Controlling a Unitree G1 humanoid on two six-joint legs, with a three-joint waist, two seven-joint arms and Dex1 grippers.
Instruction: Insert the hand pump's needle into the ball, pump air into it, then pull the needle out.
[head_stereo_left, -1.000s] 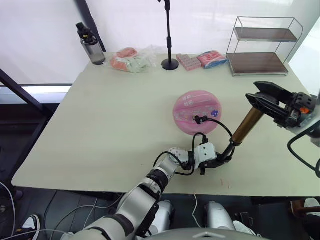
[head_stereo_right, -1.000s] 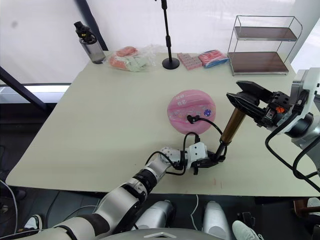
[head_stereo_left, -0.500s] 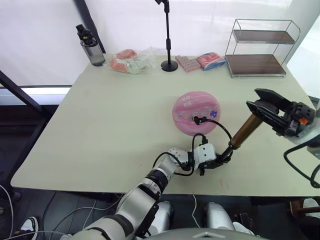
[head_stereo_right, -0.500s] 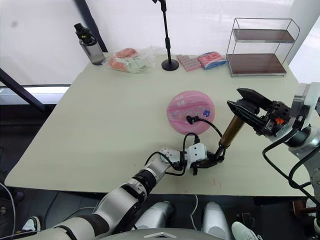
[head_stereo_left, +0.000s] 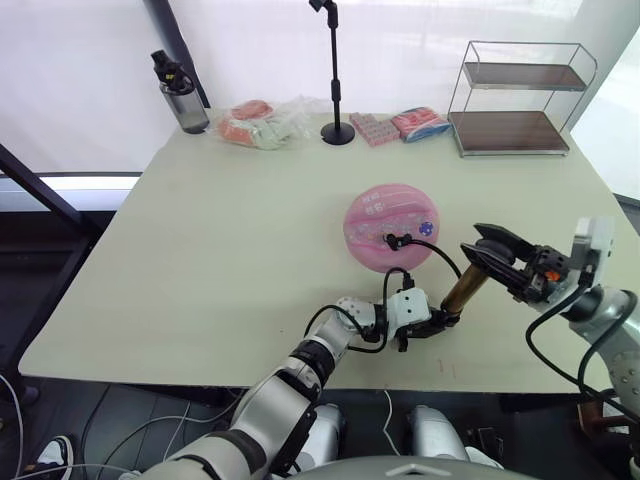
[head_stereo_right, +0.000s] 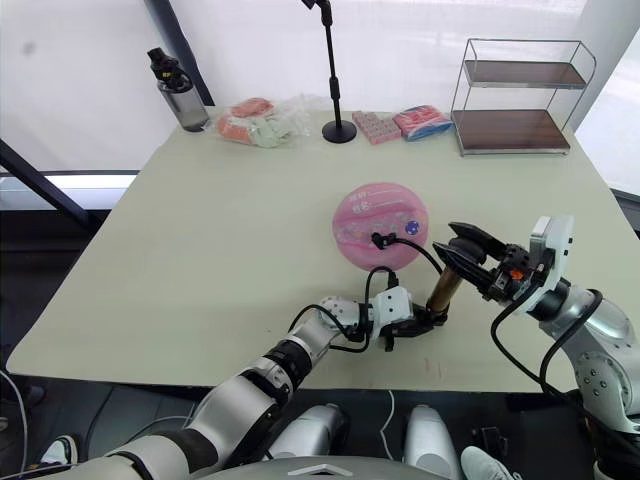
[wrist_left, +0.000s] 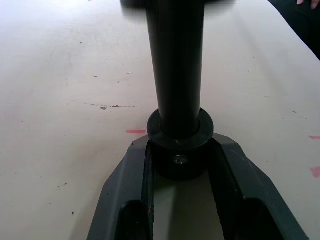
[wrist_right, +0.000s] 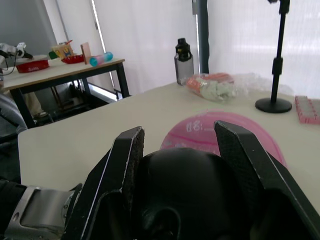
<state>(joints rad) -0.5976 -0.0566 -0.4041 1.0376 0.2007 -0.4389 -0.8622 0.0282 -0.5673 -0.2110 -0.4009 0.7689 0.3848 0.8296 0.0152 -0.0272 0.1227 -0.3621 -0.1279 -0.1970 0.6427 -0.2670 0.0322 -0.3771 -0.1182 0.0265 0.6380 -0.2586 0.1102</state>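
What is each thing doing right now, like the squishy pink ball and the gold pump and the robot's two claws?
Pink rubber ball: flattish, hose plugged into its top.
Bronze-gold hand pump: tilted, base on the table.
Thin black hose: looped from pump to ball.
Left gripper: shut on the pump's base.
Right gripper: shut on the pump's handle.

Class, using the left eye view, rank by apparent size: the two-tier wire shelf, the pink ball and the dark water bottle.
1. Two-tier wire shelf
2. Pink ball
3. Dark water bottle

The shelf and bottle stand farther back, so true sizes could differ.

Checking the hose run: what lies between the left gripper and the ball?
Only the pump's black hose, looping over bare table from left gripper to ball, in the eye views.
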